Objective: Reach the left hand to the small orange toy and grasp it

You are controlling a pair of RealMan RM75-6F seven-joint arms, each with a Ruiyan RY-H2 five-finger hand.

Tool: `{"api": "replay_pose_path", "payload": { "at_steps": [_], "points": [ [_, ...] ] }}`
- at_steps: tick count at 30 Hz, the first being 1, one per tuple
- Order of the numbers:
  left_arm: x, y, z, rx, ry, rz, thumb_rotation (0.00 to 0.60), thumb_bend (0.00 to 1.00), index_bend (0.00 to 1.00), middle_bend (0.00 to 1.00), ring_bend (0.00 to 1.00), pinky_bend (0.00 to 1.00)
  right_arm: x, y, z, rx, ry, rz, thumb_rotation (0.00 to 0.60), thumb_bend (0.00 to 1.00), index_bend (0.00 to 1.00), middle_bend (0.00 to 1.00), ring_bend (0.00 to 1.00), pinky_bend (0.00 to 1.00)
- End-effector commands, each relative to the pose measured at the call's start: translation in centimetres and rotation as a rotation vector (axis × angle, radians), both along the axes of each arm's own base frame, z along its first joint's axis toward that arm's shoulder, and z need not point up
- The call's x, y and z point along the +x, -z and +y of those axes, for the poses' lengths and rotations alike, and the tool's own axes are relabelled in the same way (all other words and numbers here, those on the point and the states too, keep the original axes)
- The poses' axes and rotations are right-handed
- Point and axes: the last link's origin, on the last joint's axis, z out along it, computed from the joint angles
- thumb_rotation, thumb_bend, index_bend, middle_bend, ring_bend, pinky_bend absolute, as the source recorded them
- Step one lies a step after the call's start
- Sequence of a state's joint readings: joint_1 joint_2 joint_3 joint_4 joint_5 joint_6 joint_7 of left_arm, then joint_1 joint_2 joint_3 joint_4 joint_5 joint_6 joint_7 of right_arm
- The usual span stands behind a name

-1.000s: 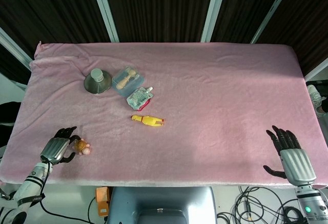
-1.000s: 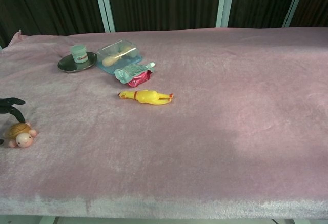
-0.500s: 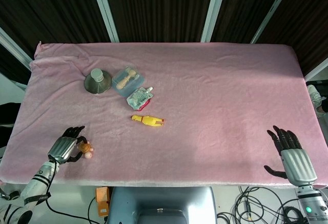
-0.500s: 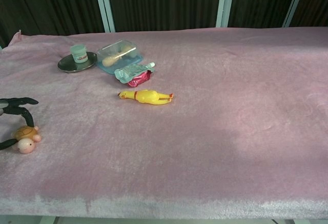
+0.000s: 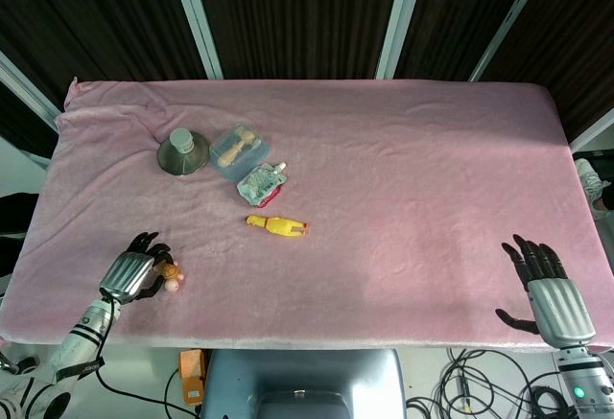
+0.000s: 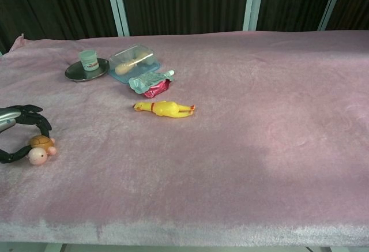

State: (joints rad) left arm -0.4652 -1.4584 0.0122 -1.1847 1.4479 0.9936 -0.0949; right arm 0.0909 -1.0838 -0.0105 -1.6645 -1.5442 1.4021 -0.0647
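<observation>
The small orange toy (image 5: 170,275), a round figure with a pink head, lies on the pink cloth near the front left corner. My left hand (image 5: 134,268) is on the toy's left side. Its dark fingers (image 5: 155,250) curl over the toy and the thumb comes in from below, so the toy sits pinched between them. In the chest view the toy (image 6: 40,149) shows at the far left with the left hand (image 6: 23,115) wrapped around it; most of that hand is cut off by the frame. My right hand (image 5: 547,290) hovers above the front right edge, fingers spread, holding nothing.
A yellow rubber chicken (image 5: 276,225) lies mid-table. Behind it are a crumpled packet (image 5: 261,183), a clear blue box (image 5: 238,148) and a small cup on a metal saucer (image 5: 182,152). The table's front edge (image 5: 288,340) runs close below the left hand.
My left hand has slid to the right and its fingers have closed around the orange toy, which has shifted right with it. The right hand has stayed put.
</observation>
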Motion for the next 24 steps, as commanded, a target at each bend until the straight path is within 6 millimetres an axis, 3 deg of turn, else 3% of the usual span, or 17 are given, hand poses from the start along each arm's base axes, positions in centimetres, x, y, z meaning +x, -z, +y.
{"api": "replay_pose_path", "payload": {
  "at_steps": [1, 9, 11, 14, 15, 16, 24],
  "points": [
    [0.1, 0.1, 0.1, 0.002, 0.001, -0.007, 0.6, 0.52, 0.95, 0.24, 0.03, 0.0, 0.0, 0.0, 0.0, 0.0, -0.001, 0.0, 0.6, 0.25, 0.0, 0.0, 0.0, 0.0],
    [0.5, 0.1, 0.2, 0.022, 0.019, -0.012, 0.6, 0.51, 0.94, 0.25, 0.03, 0.0, 0.0, -0.1, 0.1, 0.0, -0.001, -0.001, 0.6, 0.25, 0.0, 0.0, 0.0, 0.0],
    [0.4, 0.1, 0.1, 0.012, 0.018, -0.005, 0.6, 0.48, 0.82, 0.22, 0.02, 0.0, 0.0, -0.1, 0.1, 0.0, -0.001, -0.001, 0.6, 0.25, 0.0, 0.0, 0.0, 0.0],
    [0.1, 0.0, -0.3, -0.019, -0.018, -0.007, 0.6, 0.42, 0.25, 0.07, 0.0, 0.0, 0.0, -0.1, 0.0, 0.0, -0.001, 0.0, 0.6, 0.25, 0.0, 0.0, 0.0, 0.0],
    [0.1, 0.0, -0.3, -0.022, -0.023, -0.008, 0.6, 0.41, 0.1, 0.04, 0.0, 0.0, 0.0, -0.1, 0.0, 0.0, -0.001, 0.0, 0.6, 0.25, 0.0, 0.0, 0.0, 0.0],
    [0.0, -0.1, -0.4, -0.022, -0.028, -0.004, 0.6, 0.39, 0.03, 0.02, 0.0, 0.0, 0.0, 0.0, 0.0, 0.001, -0.001, 0.001, 0.6, 0.25, 0.0, 0.0, 0.0, 0.0],
    [0.9, -2.2, -2.0, 0.041, 0.014, 0.001, 0.6, 0.36, 0.0, 0.0, 0.0, 0.0, 0.0, 0.0, 0.1, 0.001, -0.002, 0.002, 0.6, 0.25, 0.0, 0.0, 0.0, 0.0]
  ]
}}
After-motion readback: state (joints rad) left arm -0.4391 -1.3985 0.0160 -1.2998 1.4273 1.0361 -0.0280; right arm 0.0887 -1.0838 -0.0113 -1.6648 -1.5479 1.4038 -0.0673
